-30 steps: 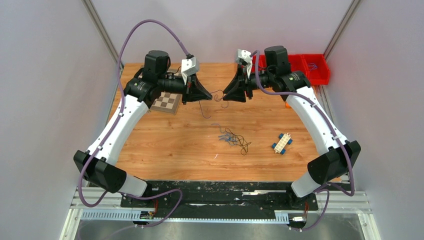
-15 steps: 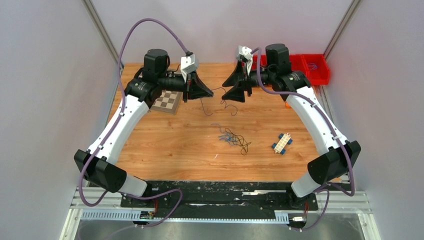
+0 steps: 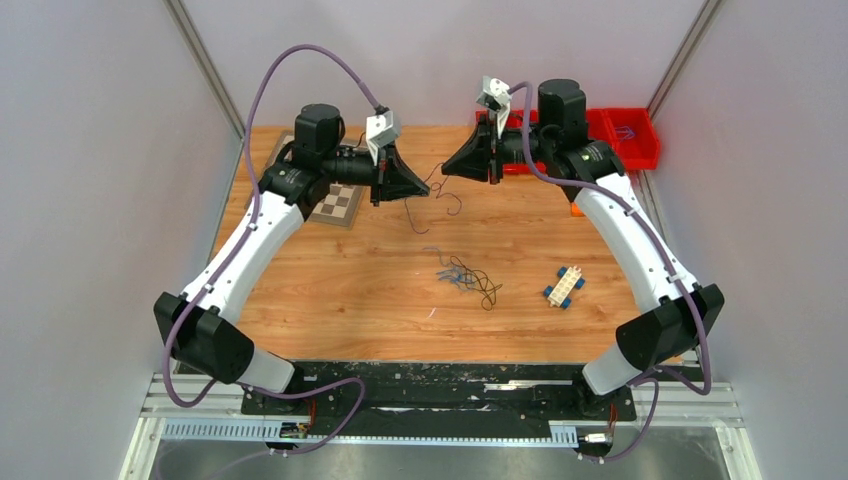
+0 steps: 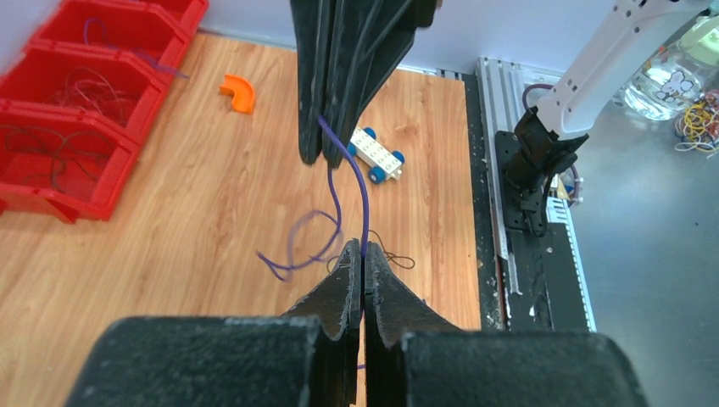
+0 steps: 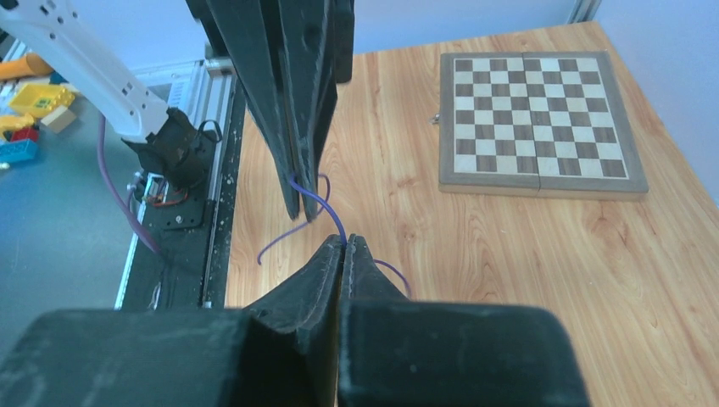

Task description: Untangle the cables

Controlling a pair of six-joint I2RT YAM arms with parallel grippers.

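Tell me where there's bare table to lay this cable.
Bare wood: near-left, between the chessboard, the left arm and the tangled cables. Also between that tangle and the toy car. Crowded: far right by the red bins, and where left pincer and right pincer hold the purple cable.

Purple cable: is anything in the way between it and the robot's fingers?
No, nothing visible is in the way. The left gripper and the right gripper are both shut on the purple cable. It curves from one pair of fingers to the other, in the air above the table.
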